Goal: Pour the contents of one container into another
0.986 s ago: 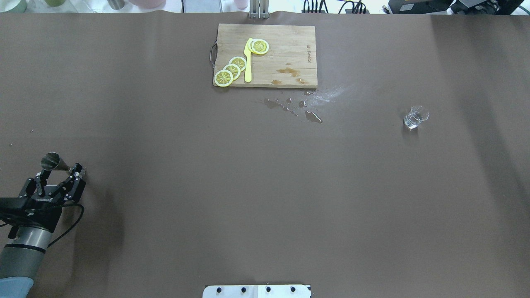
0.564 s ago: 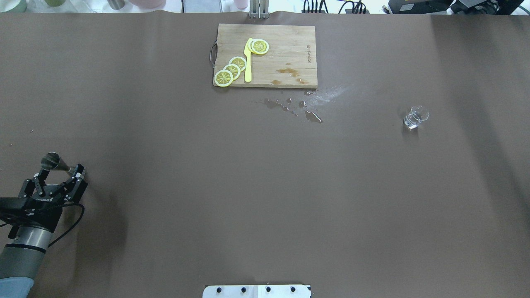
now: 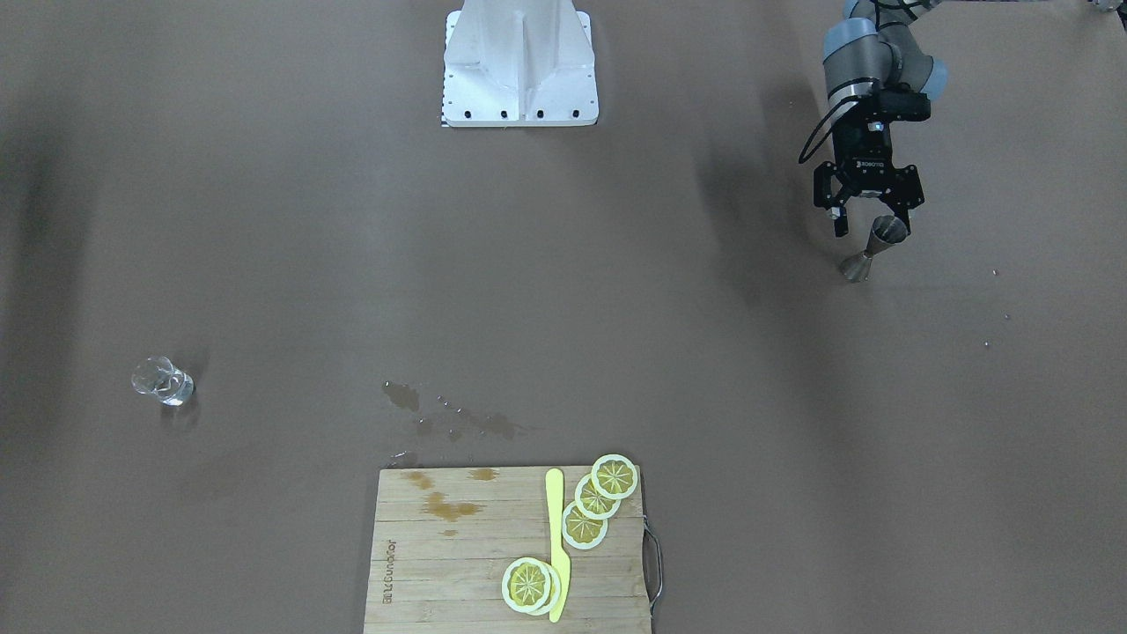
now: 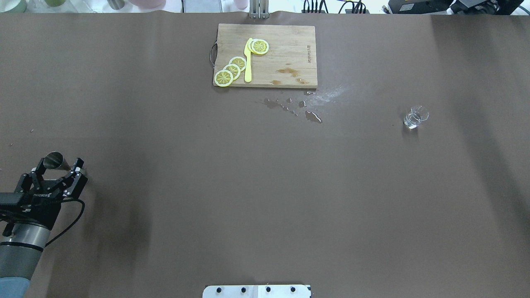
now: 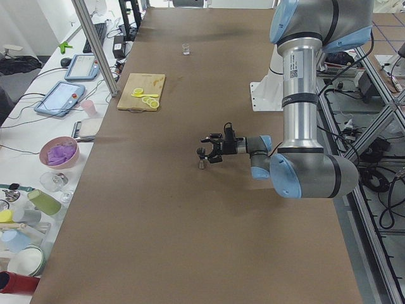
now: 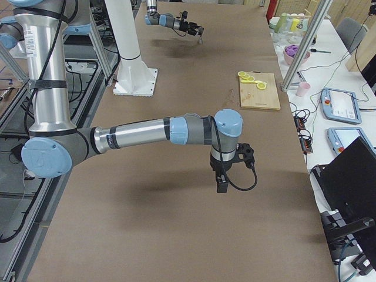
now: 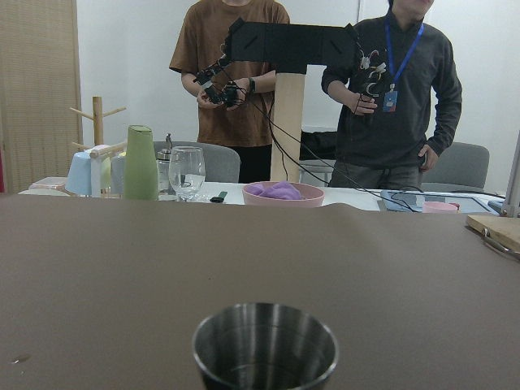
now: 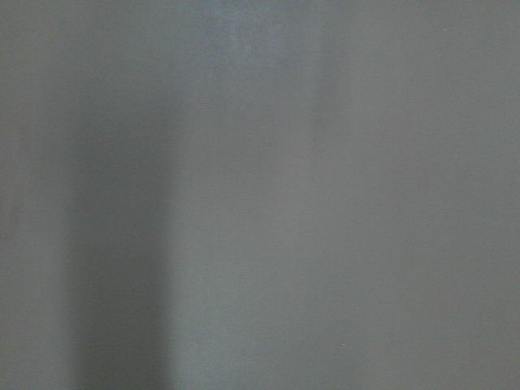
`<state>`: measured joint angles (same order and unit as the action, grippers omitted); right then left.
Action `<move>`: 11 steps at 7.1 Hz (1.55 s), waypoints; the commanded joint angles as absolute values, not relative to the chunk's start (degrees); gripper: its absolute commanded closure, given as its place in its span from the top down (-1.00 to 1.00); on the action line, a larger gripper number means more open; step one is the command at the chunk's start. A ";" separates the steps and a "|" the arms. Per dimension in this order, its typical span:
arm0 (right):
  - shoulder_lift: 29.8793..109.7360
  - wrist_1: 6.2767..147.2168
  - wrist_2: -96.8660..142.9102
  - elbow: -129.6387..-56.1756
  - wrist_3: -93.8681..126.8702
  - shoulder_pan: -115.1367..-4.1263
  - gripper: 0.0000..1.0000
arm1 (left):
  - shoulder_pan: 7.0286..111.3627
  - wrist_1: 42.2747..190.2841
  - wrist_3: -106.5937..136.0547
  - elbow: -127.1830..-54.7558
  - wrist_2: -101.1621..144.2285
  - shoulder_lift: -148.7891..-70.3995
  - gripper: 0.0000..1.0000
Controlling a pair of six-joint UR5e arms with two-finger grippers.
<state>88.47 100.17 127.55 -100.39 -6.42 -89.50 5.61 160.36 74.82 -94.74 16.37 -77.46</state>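
left wrist view alone shows jigger [image 7: 265, 345] open mouth close up, centred. overhead: left arm low, level, at table's left side. left gripper [image 4: 59, 165] wide open, fingers [image 4: 77, 167] straddling upright jigger, contact unclear. glass [image 4: 415, 116] far right. right gripper [image 6: 222, 188] points down; opening cannot be told.

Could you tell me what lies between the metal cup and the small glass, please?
In the overhead view, only bare table separates metal cup and glass; the spill sits just beyond that line.
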 commanded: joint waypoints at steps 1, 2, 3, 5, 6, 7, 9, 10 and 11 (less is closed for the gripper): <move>88.77 100.20 126.92 -100.29 -6.42 -89.47 1.00 | 5.80 159.87 74.18 -97.12 16.35 -74.88 0.97; 88.16 100.20 125.78 -100.54 -6.42 -89.47 1.00 | 5.89 159.79 74.09 -97.29 16.43 -74.88 0.97; 88.15 100.11 125.77 -100.63 -6.42 -89.47 1.00 | 5.98 159.61 74.09 -98.17 16.52 -74.88 0.97; 88.07 100.19 125.34 -100.72 -6.42 -89.47 1.00 | 8.42 157.17 70.16 -102.54 17.40 -74.79 0.96; 88.15 100.11 123.85 -100.64 -6.42 -89.21 1.00 | 11.13 153.93 68.22 -107.09 21.84 -74.88 0.96; 88.07 100.11 123.75 -100.72 -6.42 -89.21 1.00 | 13.86 149.72 64.46 -111.05 25.45 -76.10 0.96; 87.28 100.28 123.84 -99.75 -6.42 -88.94 1.00 | 20.27 142.07 56.38 -112.32 32.83 -87.73 0.96; 86.93 100.20 123.49 -98.80 -6.33 -88.60 1.00 | 23.35 134.90 53.73 -112.32 35.57 -95.63 0.96; 86.84 100.11 123.40 -98.27 -6.33 -88.59 1.00 | 25.12 126.38 52.14 -112.32 37.34 -104.41 0.96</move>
